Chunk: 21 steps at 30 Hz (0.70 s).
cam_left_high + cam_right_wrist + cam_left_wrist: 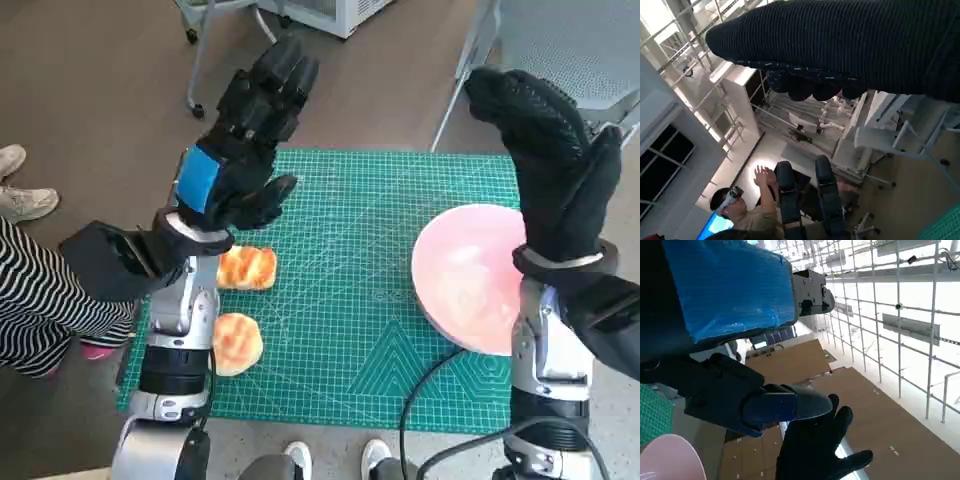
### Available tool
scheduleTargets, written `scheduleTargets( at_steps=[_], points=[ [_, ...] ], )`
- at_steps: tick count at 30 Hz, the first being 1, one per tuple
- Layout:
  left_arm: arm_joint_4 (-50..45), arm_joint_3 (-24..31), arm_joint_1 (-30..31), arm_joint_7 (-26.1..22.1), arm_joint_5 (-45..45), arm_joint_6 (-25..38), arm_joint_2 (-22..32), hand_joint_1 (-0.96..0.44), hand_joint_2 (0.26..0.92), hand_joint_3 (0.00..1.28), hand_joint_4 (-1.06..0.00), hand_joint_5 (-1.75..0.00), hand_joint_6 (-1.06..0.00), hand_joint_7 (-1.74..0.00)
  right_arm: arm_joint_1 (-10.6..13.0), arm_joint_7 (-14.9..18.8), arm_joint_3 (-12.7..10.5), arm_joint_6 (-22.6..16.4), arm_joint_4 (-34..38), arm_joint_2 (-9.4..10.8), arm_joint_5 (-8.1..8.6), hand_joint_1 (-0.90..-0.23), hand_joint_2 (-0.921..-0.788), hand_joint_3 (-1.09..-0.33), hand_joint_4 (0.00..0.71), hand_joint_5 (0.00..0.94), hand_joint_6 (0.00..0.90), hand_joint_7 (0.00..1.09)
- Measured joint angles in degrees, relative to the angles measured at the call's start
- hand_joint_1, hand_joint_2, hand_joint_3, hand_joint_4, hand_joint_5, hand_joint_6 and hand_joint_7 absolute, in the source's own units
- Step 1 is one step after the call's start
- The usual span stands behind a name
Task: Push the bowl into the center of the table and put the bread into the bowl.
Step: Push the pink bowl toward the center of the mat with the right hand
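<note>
Hovering above the table, both hands hold nothing; left hand [245, 140] raised with fingers loosely apart, right hand [555, 150] raised with fingers together and curled forward; pink bowl [470, 275] sits at the right side of the green mat [370, 230], overhanging its edge; two bread rolls [245, 268] lie at left. Judgement: lower right hand outside the bowl's right rim; push leftward, low and slow, so it slides without tipping.

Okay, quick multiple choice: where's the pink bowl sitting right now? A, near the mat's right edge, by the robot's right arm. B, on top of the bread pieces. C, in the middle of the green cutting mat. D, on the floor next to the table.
A: the round pink bowl sits at the right side of the green gridded cutting mat, empty, beside the right forearm.
</note>
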Motion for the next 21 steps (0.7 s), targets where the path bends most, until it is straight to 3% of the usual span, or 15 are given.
scheduleTargets(
  at_steps=[21],
  points=[
    [-0.7, -0.2, 0.4, 0.5, 0.1, -0.1, 0.0, -0.67, 0.921, 0.40, -0.03, -0.01, 0.00, -0.33, 0.0, 0.0, 0.1, 0.0, 0.0, 0.0, -0.02, -0.664, -0.921, -0.639, 0.152, 0.001, -0.001, 0.58]
  ],
)
